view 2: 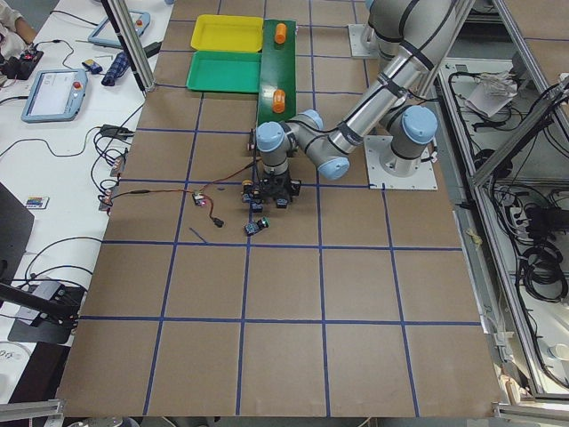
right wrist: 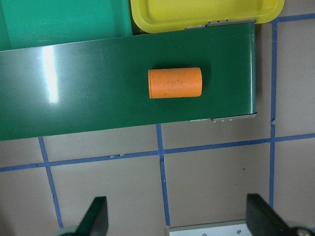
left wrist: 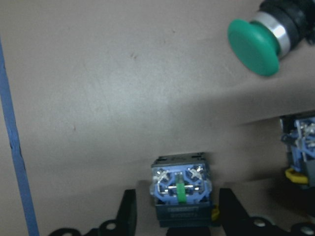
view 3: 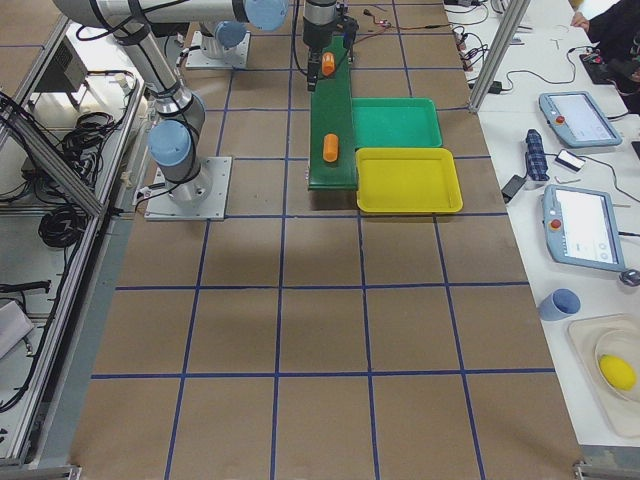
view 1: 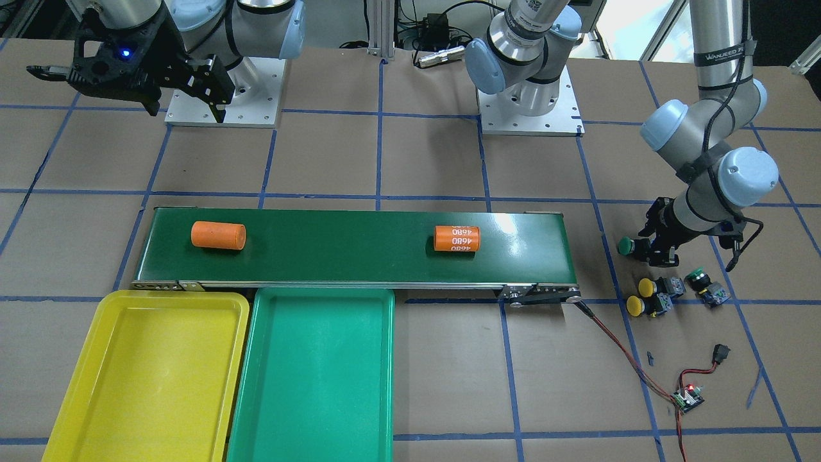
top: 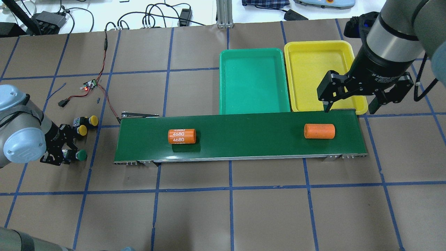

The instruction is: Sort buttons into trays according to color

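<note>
Left jaws were open around one green button (left wrist: 180, 196) on the bench (view 1: 449, 385), not pinching it. Other three buttons (view 1: 644, 286) lay just beside; right jaws hung wide, well above the bench.

Smooth plastic trays (view 1: 314, 385), glossy belt (view 1: 353, 253)

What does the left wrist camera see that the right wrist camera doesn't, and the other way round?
Only the left wrist view: a green cap, and a button body between the open fingers of the left hand.
Only the right wrist view: the belt with an orange cylinder on it, edges of the yellow tray and green tray, and the right hand, wide open.
Both: the brown table with blue tape lines, and two fingertips at the bottom edge.
</note>
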### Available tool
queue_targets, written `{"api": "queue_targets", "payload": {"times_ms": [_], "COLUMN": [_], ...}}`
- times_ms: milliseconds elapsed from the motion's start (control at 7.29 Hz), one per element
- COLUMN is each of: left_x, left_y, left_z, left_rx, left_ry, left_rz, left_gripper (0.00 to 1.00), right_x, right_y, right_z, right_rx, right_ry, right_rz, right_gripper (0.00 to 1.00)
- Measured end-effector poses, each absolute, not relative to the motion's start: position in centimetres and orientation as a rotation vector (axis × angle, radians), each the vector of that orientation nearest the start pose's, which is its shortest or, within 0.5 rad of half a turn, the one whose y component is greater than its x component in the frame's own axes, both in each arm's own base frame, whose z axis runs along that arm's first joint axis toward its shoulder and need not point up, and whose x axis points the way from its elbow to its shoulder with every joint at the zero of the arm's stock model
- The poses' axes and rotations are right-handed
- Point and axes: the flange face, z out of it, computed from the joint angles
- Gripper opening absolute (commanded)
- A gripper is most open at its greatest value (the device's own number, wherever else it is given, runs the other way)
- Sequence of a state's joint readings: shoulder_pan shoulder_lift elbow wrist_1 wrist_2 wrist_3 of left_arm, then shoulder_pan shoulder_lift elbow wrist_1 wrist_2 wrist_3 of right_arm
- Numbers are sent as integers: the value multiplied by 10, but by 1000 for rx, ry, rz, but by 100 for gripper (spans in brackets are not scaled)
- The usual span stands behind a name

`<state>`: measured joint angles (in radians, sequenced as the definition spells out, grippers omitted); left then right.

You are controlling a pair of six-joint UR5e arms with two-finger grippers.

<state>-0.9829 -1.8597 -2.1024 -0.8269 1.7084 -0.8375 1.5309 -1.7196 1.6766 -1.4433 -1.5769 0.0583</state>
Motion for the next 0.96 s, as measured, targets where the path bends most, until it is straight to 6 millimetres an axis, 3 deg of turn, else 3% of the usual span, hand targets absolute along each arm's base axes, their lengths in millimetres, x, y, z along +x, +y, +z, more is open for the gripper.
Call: {"api": "queue_targets", "payload": {"times_ms": [549,960], "left_x": [169,159], "left_y": [-475,-482], "left_z": [196,220], "left_rx": [-1963,-1990], "left_ry": [2282,2323], "left_rz": [19,-39], "left_gripper": [35,33], "right_x": [116,116], "right_y": [-425,-424], "right_z": [492,492], "right_rx": [154,154], "right_ry": [3142,3142], "right_rz": [135,136], "right_gripper": [100,100]}}
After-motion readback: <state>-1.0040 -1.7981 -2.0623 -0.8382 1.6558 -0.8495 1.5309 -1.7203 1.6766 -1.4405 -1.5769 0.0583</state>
